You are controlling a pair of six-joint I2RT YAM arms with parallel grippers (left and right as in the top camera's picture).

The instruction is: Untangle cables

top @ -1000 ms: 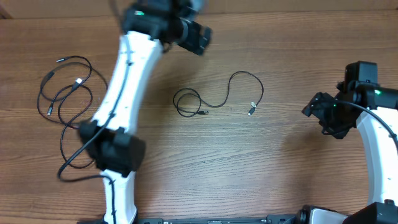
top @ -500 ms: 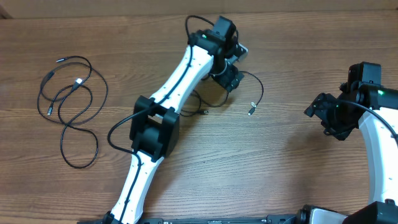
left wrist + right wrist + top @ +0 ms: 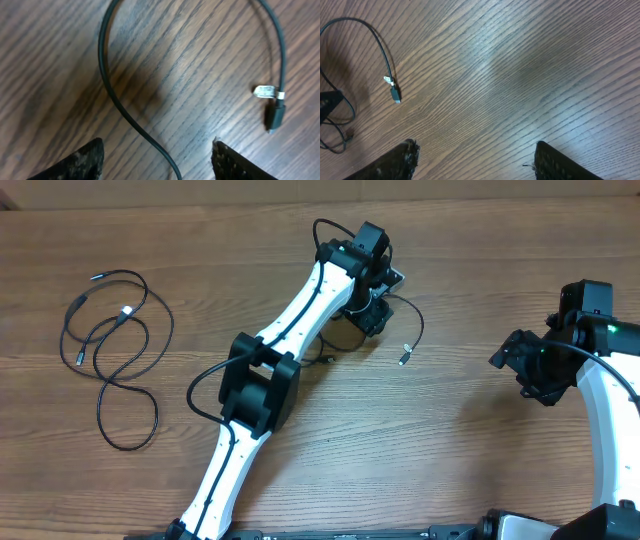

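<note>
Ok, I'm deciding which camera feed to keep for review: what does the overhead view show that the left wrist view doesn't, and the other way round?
Only overhead: the looped cables at far left, the right pincer at far right, and the left arm reaching over the middle. Only left wrist: the left pincer seen from above, its dark fingertips spread wide with the cord running down between them. Both: the middle cable and its plug.

Black cable (image 3: 101,60) with a white-tagged black plug (image 3: 275,114) on the brown, dark-streaked wood-grain bench (image 3: 450,460).
</note>
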